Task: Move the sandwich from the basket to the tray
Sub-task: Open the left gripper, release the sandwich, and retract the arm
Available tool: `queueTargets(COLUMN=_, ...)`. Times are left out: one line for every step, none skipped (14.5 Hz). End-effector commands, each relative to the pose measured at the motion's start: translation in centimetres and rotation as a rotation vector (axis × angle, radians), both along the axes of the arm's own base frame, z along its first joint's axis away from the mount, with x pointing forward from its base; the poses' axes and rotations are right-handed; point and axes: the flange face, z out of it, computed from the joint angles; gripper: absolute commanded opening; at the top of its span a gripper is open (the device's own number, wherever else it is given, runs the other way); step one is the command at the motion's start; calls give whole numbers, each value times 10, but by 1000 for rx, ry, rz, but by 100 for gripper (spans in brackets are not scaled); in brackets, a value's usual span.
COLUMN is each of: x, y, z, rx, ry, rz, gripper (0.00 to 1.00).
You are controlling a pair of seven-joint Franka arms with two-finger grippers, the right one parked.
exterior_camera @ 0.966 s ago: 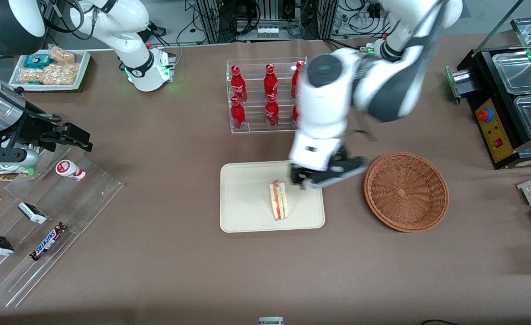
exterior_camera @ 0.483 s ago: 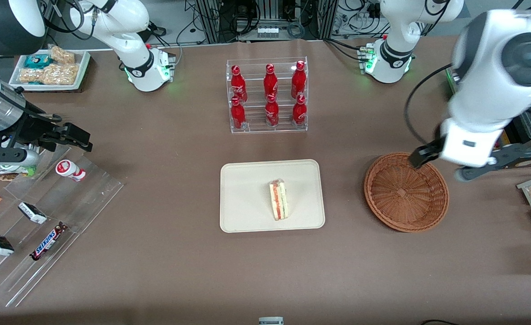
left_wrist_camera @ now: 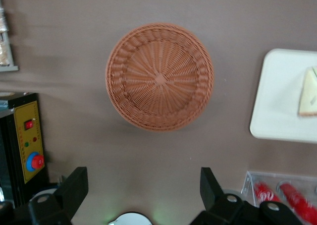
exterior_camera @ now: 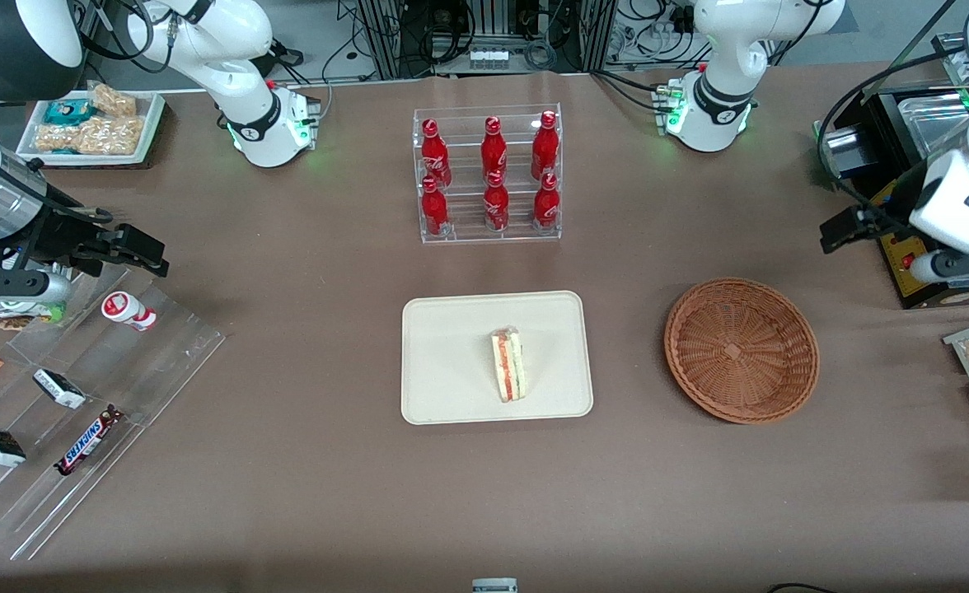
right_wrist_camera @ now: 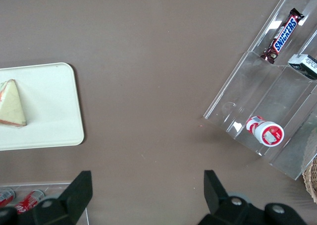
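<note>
Since a moment ago, the gripper [exterior_camera: 880, 247] has gone away from the basket [exterior_camera: 741, 350] and now hangs high up by the black box with the red button [exterior_camera: 905, 239], at the working arm's end of the table. Its two fingers [left_wrist_camera: 74, 185] are spread wide apart and hold nothing. Nothing else on the table has moved.

Going from left to right in the front view, clear shelves [exterior_camera: 81, 395] come first, with a chocolate bar [exterior_camera: 87, 440] and a small red and white cup [exterior_camera: 128, 311] on them. Next is the clear rack of red bottles [exterior_camera: 489, 177]. Nearer to the front camera than the rack is the tray [exterior_camera: 451, 362]. The sandwich [exterior_camera: 508, 375] lies on the tray, standing on its side so its red and green stripes show. It is in the half of the tray that is closer to the basket.

Then comes the basket, well apart from the tray. It is round and brown and has nothing in it. The wrist camera looks straight down into it.
</note>
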Motion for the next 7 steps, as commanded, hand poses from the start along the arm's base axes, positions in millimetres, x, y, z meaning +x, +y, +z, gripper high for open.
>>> queueTargets(x=-22, y=25, z=14, rx=-45, ry=-17, rz=-43, gripper=100)
queueTargets(x=-25, y=26, z=16, rx=-36, ry=-19, rz=-43, gripper=100)
queueTargets(x=-24, y=29, z=19, rx=-33, ry=-31, rz=-40, gripper=100)
queueTargets(x=-20, y=30, z=20, rx=-23, ry=-43, rz=-43, gripper=100)
queueTargets(x=-11, y=30, z=18, rx=-7, ry=-45, rz=-45, gripper=100)
queueTargets(x=-7, y=30, z=20, rx=1, ry=-51, rz=-46, gripper=100)
queueTargets(x=-6, y=29, z=18, rx=-1, ry=-50, rz=-46, gripper=100)
